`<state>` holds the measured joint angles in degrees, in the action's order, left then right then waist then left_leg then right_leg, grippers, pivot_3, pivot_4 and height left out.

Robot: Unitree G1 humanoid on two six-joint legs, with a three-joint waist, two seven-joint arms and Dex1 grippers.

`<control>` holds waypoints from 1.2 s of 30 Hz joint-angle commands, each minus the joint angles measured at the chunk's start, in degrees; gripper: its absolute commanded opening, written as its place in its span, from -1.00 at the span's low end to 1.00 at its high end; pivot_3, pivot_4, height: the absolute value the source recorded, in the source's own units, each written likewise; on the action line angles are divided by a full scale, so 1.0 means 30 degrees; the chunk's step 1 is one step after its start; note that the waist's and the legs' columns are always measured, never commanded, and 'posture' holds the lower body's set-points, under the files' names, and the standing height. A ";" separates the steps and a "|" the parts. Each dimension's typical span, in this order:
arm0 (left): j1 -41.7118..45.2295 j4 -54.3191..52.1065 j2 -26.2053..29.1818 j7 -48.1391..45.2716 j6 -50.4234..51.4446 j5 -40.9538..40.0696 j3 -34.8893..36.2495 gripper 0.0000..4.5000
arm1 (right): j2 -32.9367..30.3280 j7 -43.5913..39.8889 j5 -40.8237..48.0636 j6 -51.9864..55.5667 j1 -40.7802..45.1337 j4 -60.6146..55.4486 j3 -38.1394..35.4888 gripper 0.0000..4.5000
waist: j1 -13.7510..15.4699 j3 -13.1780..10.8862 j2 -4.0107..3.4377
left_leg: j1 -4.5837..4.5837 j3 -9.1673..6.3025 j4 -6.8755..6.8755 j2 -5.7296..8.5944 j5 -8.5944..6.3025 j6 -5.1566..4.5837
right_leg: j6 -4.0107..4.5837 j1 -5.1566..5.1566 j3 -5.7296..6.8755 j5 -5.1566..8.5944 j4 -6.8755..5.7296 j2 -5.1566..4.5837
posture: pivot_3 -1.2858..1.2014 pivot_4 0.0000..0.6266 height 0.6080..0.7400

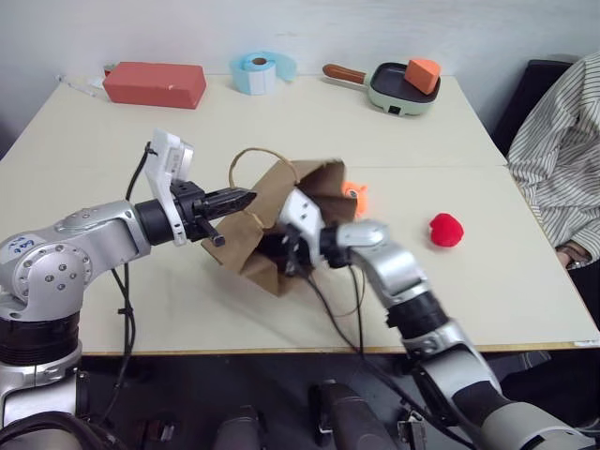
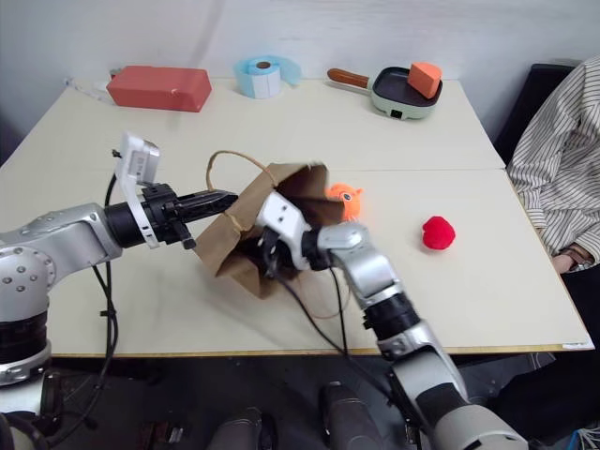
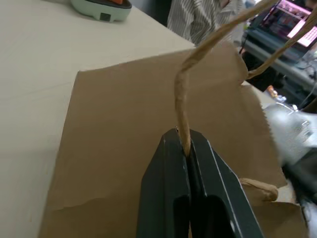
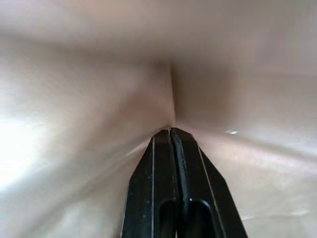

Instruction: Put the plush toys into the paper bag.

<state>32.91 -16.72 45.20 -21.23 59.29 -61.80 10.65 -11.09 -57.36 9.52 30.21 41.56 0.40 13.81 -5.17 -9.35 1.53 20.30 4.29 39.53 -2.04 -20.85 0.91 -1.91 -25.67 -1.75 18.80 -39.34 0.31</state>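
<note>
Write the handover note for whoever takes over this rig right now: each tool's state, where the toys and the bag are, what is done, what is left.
Left tool: shut on a cord handle of the paper bag, holding the bag up off the table.
Right tool: shut, reaching inside the bag against its paper wall.
Orange plush toy: on the table just behind the bag.
Red plush toy: on the table to the bag's right, apart from it.
Done: bag lifted and being opened.
Left: both toys go into the bag.
</note>
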 commanded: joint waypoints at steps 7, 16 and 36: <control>0.0924 0.1371 0.0965 -0.1930 -0.0155 0.1316 0.1008 -1.00 | -0.4340 0.0094 0.4716 0.5296 -0.3846 -0.7779 -0.3166 -0.98 | 0.0252 0.0000 0.0005 | 0.0000 -0.0008 -0.0101 0.0016 -0.0001 -0.0013 | 0.0003 0.0011 -0.0006 0.0001 0.0137 -0.0005 | 0.03 -0.52 1.00; 0.1804 0.1251 0.2752 -0.3619 0.0490 0.1283 0.1552 -1.00 | -0.6658 0.2411 0.7343 0.5744 -0.2930 -0.5011 -0.9200 -0.98 | 0.0356 -0.0006 0.0008 | -0.0012 -0.0008 -0.0127 0.0059 0.0011 -0.0038 | 0.0003 0.0014 -0.0016 0.0002 0.0182 -0.0033 | 0.03 -0.52 1.00; 0.1636 0.0796 0.0008 -0.1788 0.1033 0.1849 0.1546 -1.00 | -0.6000 0.5152 0.4881 0.1956 -0.1928 -0.1667 -0.5860 -0.98 | 0.0415 -0.0011 -0.0003 | 0.0001 -0.0009 -0.0138 0.0055 0.0019 -0.0040 | 0.0002 0.0008 -0.0012 0.0002 0.0174 -0.0032 | 0.03 -0.52 1.00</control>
<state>37.39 -13.60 44.42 -26.33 63.59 -56.90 13.41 -28.23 -41.85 26.80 39.55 34.13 -8.71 -4.15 -3.93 -9.38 1.52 20.29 4.27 39.12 -1.87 -20.79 0.79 -1.90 -25.64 -1.80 18.80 -38.79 0.22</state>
